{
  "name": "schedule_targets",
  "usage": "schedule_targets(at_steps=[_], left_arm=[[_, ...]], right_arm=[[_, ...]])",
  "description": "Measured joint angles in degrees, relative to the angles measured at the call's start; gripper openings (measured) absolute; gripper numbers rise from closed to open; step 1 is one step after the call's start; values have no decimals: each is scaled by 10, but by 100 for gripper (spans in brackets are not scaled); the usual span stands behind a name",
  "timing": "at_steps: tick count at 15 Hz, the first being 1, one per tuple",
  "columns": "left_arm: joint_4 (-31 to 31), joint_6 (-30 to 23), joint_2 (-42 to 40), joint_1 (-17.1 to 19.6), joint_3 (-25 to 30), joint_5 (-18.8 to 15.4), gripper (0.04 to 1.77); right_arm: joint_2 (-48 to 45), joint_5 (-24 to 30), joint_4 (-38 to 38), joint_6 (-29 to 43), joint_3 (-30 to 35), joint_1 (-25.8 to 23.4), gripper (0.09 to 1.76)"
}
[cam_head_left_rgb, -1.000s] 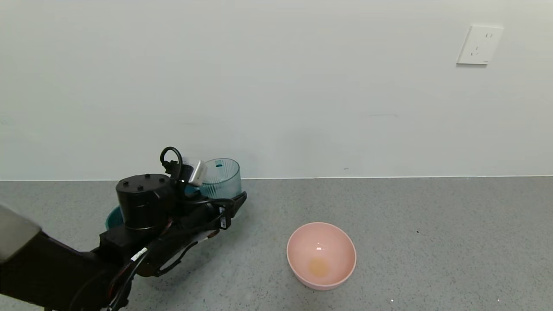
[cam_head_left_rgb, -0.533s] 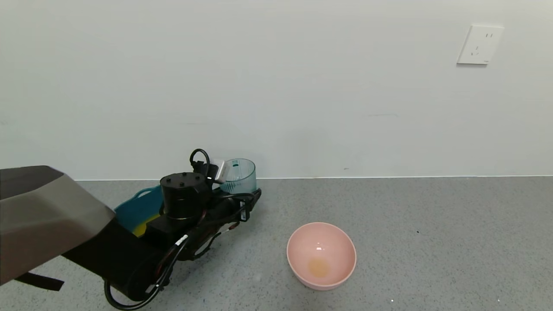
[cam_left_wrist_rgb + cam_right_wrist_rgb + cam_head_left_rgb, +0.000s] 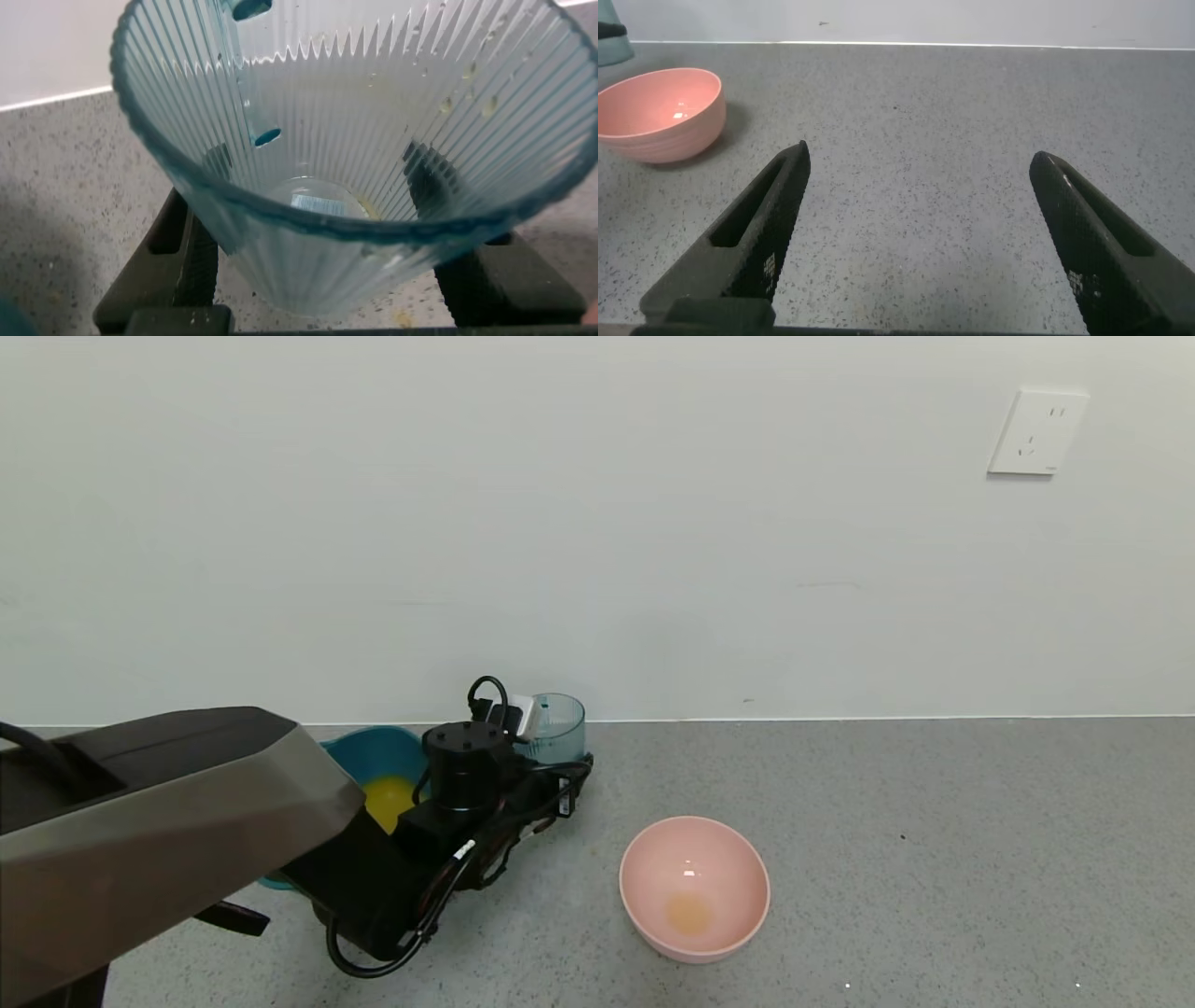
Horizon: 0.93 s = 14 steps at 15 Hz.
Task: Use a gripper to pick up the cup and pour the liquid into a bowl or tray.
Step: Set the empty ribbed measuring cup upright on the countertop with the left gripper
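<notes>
Head view: at centre left, the left gripper (image 3: 551, 775) pinches the cup (image 3: 558, 726), which stands upright at the gripper's far end near the wall. The teal tub (image 3: 373, 748) lies just left of it, holding the orange-yellow liquid (image 3: 387, 798). A pink bowl (image 3: 695, 887) sits lower right of centre.

Left wrist view: the cup (image 3: 364, 159) fills the frame, black fingers (image 3: 192, 257) pressed on both flanks.

Right wrist view: the right gripper (image 3: 920, 233) is spread wide over bare table top, with the pink bowl (image 3: 656, 112) at upper left.
</notes>
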Motion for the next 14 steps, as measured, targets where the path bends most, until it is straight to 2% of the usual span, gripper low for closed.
schedule_targets(at_steps=[3, 9, 14], left_arm=[[-8, 1, 33, -1, -13, 9, 129], [-75, 0, 76, -4, -11, 26, 129], [-80, -1, 95, -13, -3, 27, 129]], right_arm=[[0, 0, 0, 0, 0, 0, 171], [0, 0, 0, 0, 0, 0, 171], [0, 0, 0, 0, 0, 0, 171]])
